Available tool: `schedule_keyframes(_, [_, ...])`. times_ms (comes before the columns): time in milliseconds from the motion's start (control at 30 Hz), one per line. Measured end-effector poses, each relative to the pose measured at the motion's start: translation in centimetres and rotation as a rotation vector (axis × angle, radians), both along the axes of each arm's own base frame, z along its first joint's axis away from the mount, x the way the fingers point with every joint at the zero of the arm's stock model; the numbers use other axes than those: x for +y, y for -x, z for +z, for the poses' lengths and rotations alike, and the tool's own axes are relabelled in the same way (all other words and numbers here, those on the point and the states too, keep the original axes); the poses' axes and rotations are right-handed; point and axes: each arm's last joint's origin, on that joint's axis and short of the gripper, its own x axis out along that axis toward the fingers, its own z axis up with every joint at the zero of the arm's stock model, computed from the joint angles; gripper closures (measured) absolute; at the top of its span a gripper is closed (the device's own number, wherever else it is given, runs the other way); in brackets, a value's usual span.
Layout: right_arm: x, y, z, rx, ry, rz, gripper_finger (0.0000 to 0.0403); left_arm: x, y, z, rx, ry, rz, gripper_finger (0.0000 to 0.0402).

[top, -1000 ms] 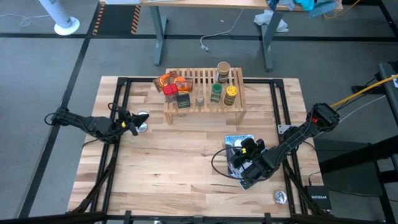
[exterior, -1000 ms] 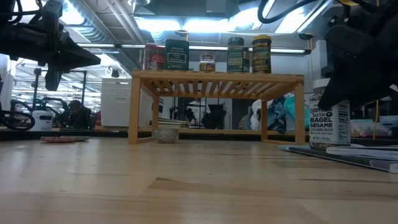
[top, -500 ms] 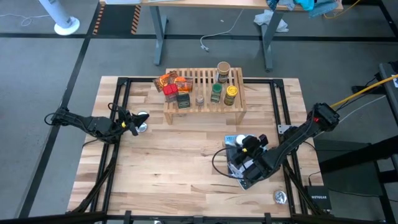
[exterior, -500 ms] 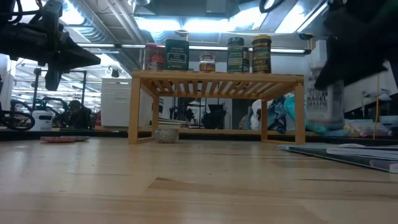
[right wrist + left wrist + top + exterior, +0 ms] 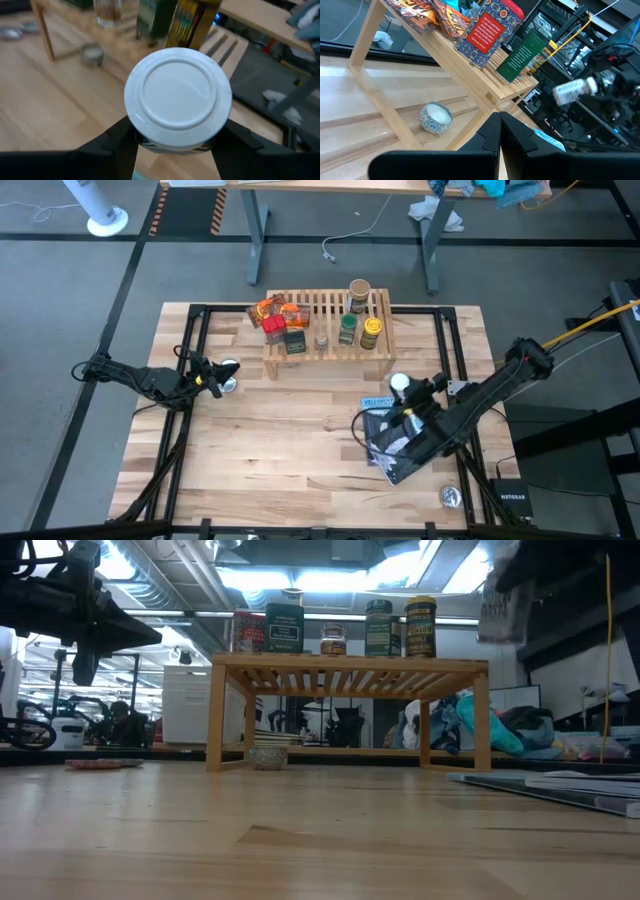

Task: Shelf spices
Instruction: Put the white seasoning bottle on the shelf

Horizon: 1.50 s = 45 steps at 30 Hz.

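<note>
Your right gripper point(image 5: 408, 402) is clamped on a white-capped spice jar point(image 5: 400, 383), carried off the tabletop point(image 5: 270, 450) above the Yellowstone magazines point(image 5: 392, 445), just in front of the wooden shelf point(image 5: 325, 330). On that shelf you have the orange packets point(image 5: 270, 308), a red tin point(image 5: 275, 325), a dark green square tin point(image 5: 294, 340), a small glass jar point(image 5: 321, 339), and green-, yellow- and tan-capped jars point(image 5: 358, 290). Your left gripper point(image 5: 213, 379) waits clenched and empty at the table's left, beside a round silver disc point(image 5: 228, 375).
</note>
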Motion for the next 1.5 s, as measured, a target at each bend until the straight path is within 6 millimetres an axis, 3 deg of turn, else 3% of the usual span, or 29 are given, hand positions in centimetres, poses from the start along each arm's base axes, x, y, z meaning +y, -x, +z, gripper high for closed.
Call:
schedule_keyframes(333, [-4.0, 4.9, 6.0, -0.117, 0.059, 0.144, 0.0196, 0.0, 0.0, 0.0, 0.000, 0.000, 0.000, 0.0402])
schedule_keyframes(533, [-6.2, 7.7, 8.2, -0.162, 0.078, 0.211, 0.0196, 0.0, 0.0, 0.0, 0.000, 0.000, 0.000, 0.0402])
schedule_keyframes(733, [-7.2, 9.0, 9.7, -0.162, 0.100, 0.317, 0.0196, 0.0, 0.0, 0.0, 0.000, 0.000, 0.000, 0.0402])
schedule_keyframes(967, [-8.1, 10.1, 10.5, -0.141, 0.136, 0.389, 0.0196, 0.0, 0.0, 0.0, 0.000, 0.000, 0.000, 0.0402])
schedule_keyframes(1500, [-9.8, 12.4, 9.3, -0.163, 0.147, 0.442, 0.0196, 0.0, 0.0, 0.0, 0.000, 0.000, 0.000, 0.0402])
